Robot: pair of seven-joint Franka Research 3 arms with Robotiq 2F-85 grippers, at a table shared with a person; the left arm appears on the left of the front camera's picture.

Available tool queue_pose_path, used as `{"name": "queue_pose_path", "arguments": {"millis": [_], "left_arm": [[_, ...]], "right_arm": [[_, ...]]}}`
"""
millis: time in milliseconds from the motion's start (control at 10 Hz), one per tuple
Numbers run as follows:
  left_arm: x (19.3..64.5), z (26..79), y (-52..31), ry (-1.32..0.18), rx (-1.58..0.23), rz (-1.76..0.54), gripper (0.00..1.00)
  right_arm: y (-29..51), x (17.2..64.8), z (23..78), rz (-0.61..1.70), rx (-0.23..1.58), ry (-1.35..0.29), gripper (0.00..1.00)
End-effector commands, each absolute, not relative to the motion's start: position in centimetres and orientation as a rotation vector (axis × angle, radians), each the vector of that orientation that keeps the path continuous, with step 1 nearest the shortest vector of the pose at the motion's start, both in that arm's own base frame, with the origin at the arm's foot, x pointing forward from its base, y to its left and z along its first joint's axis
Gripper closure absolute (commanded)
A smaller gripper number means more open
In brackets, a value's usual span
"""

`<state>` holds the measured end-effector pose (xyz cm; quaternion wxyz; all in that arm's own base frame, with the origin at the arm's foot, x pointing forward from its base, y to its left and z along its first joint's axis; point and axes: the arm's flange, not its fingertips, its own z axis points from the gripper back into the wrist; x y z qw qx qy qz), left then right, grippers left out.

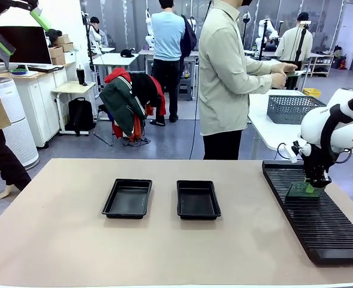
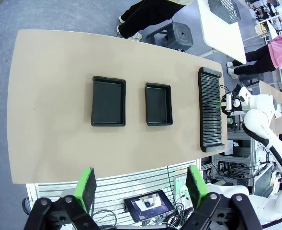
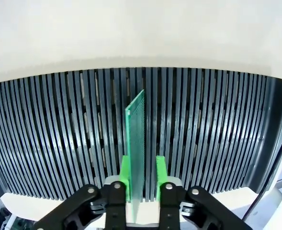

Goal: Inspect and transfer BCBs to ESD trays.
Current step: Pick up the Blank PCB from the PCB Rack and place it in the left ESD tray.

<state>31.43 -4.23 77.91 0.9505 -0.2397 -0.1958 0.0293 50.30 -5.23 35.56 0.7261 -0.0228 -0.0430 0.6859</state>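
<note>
Right jaws are closing on an upright BCB [image 3: 136,143] in the slotted rack [image 3: 59,134], hiding its near edge; left jaws are gaping empty.

A grey floor [image 1: 182,138] ran behind the tan table [image 1: 62,240]. At the left stood a white cabinet [image 1: 41,105] with a dark monitor [image 1: 26,45] and cardboard boxes [image 1: 61,48] on top, and a round white air purifier [image 1: 17,135] beside it. A black backpack [image 1: 80,114] sat under a small side table [image 1: 73,90], near a heap of red and green jackets [image 1: 128,102]. On the right, a white table [image 1: 266,126] carried a grey mesh basket [image 1: 293,108].
</note>
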Motion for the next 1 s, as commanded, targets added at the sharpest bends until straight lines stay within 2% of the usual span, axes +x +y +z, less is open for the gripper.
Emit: {"name": "queue_pose_path", "arguments": {"millis": [0,100,200,300,400,500,600,900], "left_arm": [[31.4,77.77,-4.22,-0.398,-0.492,0.061,0.0],[31.4,77.77,-4.22,-0.398,-0.492,0.061,0.0],[31.4,77.77,-4.22,-0.398,-0.492,0.061,0.0],[31.4,77.77,-4.22,-0.398,-0.492,0.061,0.0],[31.4,77.77,-4.22,-0.398,-0.492,0.061,0.0],[31.4,77.77,-4.22,-0.398,-0.492,0.061,0.0],[31.4,77.77,-4.22,-0.398,-0.492,0.061,0.0],[31.4,77.77,-4.22,-0.398,-0.492,0.061,0.0]], "right_arm": [[-5.41,49.49,35.51,1.499,-0.067,-0.094,0.95],[-5.51,49.3,35.44,1.499,-0.063,-0.097,0.76],[-5.55,49.07,35.42,1.497,-0.063,-0.103,1.0],[-5.64,48.97,35.38,1.496,-0.062,-0.102,0.85],[-5.69,48.95,35.39,1.496,-0.056,-0.095,1.0],[-5.72,48.94,35.43,1.495,-0.054,-0.089,0.94],[-5.79,49.02,35.51,1.492,-0.047,-0.094,1.0],[-5.6,49.92,35.8,1.504,-0.054,-0.099,1.0]]}}
